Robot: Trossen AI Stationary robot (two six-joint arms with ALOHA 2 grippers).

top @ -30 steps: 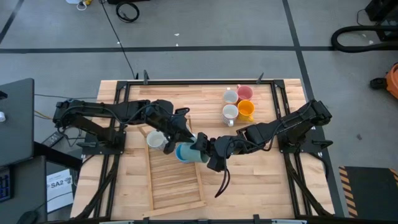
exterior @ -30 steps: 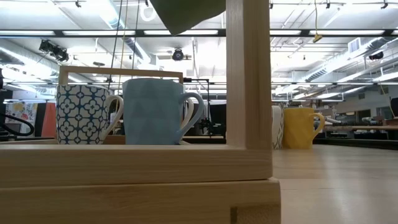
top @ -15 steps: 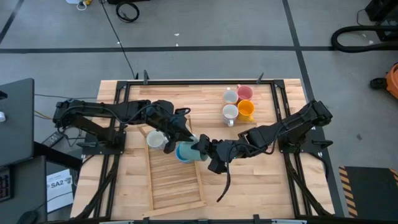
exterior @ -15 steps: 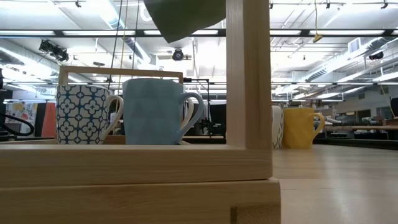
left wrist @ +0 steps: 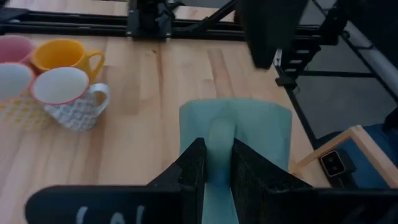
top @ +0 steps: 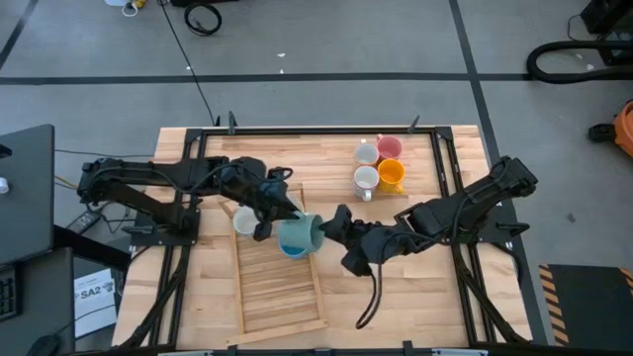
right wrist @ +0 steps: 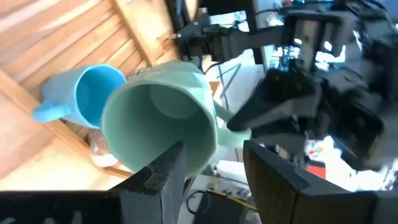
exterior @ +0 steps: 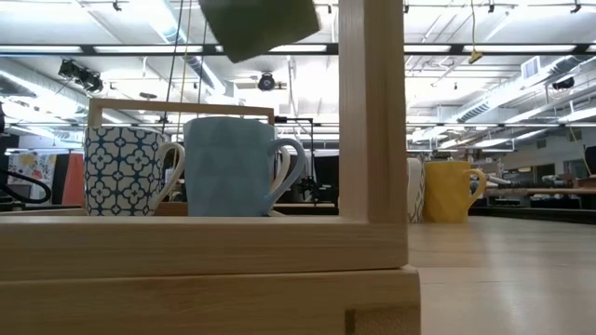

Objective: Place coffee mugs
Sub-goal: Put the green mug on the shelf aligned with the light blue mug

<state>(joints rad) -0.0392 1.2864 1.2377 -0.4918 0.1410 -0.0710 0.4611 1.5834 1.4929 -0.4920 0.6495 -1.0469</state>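
**Supervisor:** Report the mug's position and who has it.

**Operator:** The teal-green mug [top: 300,234] is off the bench, lying on its side in the air over the far end of the wooden rack [top: 280,287]. My left end effector [left wrist: 214,163] is pinched narrow on its handle; in the left wrist view the mug body extends straight ahead of the fingers. My right end effector [right wrist: 208,158] stands wide, holding nothing. In the right wrist view the mug's open mouth faces it, just ahead of the fingers.

**Supervisor:** What sits around it?

**Operator:** Beneath the held mug, a bright blue mug [right wrist: 87,99] already stands in the rack, with a white patterned mug [exterior: 126,171] beside it. Well away on the bench, beyond the right end effector, are the orange mug [top: 392,175], the pink mug [top: 390,147] and two white mugs [top: 366,179].

**Supervisor:** Which step is this?

**Operator:** I judge it a hand-over between arms, the left now carrying alone.

**Supervisor:** Next move?

**Operator:** I must right the mug, pick a free spot in the rack clear of the blue mug, lower, then spread the fingers.
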